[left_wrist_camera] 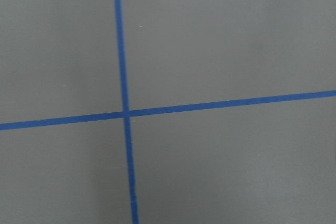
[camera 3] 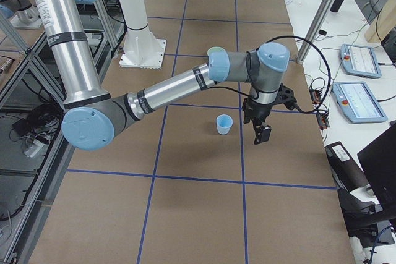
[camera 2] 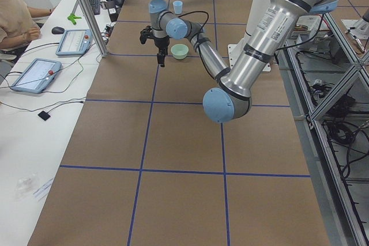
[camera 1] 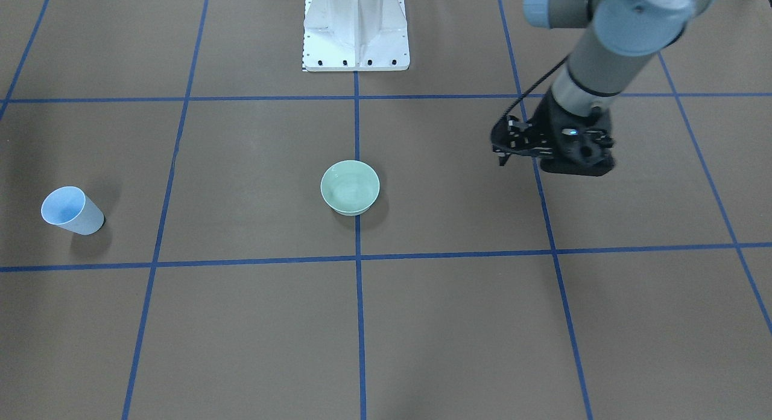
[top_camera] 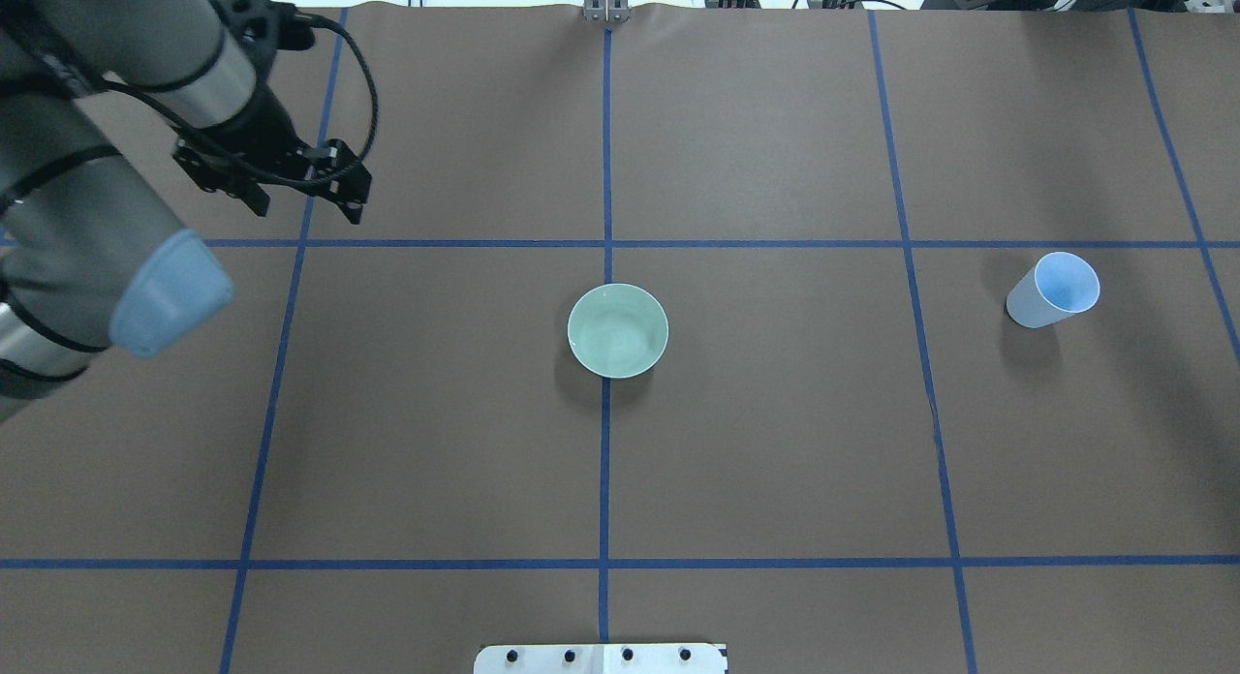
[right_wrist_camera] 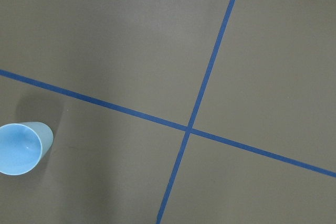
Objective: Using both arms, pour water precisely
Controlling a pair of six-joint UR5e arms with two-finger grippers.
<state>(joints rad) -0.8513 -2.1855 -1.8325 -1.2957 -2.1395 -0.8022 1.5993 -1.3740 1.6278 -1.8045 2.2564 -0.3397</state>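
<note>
Looking at the left jaws: we see the left gripper with its two black fingers apart and nothing between them, in the upper left of the overhead view.
Right jaws: the right gripper shows only in the side view from the robot's right end, pointing down; its fingers are apart.
Left gripper's place: over the table near a crossing of blue tape lines, well apart from the bowl.
Right gripper's place: near the light-blue cup, on its right in that side view, not touching it.
Arms: the left arm comes in at the overhead view's left edge; the right arm stretches across the middle of its side view.
Cup: upright on the brown table, at the right of the overhead view.
Bowl: we find the pale green bowl at the centre, on the middle tape line.
Water: we cannot pick it out for certain; the bowl's inside shows a faint pale sheen.
Base: the white pedestal is at the top centre of the front-facing view.
</note>
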